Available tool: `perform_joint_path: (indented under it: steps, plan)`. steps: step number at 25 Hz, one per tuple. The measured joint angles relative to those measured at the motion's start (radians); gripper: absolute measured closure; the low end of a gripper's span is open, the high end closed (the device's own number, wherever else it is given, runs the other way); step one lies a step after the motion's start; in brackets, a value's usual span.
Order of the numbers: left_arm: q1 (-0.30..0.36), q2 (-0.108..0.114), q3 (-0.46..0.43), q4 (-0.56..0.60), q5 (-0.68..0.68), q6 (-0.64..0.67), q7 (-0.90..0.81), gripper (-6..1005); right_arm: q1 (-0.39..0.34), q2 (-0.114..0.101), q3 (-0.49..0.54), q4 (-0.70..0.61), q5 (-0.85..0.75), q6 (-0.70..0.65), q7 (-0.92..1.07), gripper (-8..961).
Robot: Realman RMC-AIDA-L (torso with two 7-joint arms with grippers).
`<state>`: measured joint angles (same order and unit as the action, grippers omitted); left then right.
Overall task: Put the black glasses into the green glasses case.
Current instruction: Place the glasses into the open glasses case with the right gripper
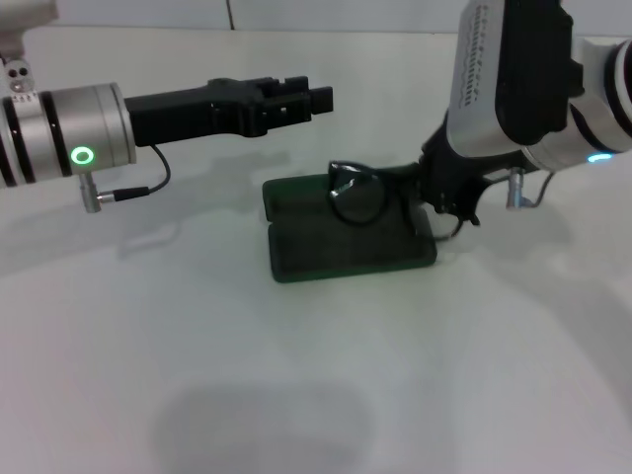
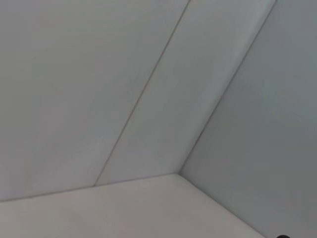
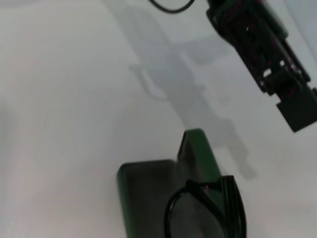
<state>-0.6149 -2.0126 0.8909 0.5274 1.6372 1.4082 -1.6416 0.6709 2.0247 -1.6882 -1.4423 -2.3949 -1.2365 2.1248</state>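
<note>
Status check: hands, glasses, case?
Right hand low at the open case, holding the glasses over it. Left hand hovering behind, off the table. Nothing in the way.

Open table [image 1: 296, 375] all around the green glasses case [image 1: 326, 259], left gripper [image 1: 321, 99] raised well behind it.

Bench [image 1: 296, 395]: plain white surface, filling the head view and meeting a pale wall at the far edge. One item lay directly on it: the green glasses case [image 1: 346, 252], opened flat near the middle, dark interior facing up. Soft shadows fell across the bench beside and in front of the case.
</note>
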Motion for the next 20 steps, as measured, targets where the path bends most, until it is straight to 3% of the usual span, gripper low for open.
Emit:
perform_joint_path:
  steps: [8,20]
  plan:
    - [0.006,-0.003,-0.021,0.024,-0.004,0.0,0.0,412,0.01,0.002,-0.048,0.012,0.003,0.084,-0.021,885]
    - [0.011,-0.012,-0.024,0.048,-0.009,0.001,0.0,410,0.01,0.002,-0.121,0.003,-0.008,0.075,-0.081,884]
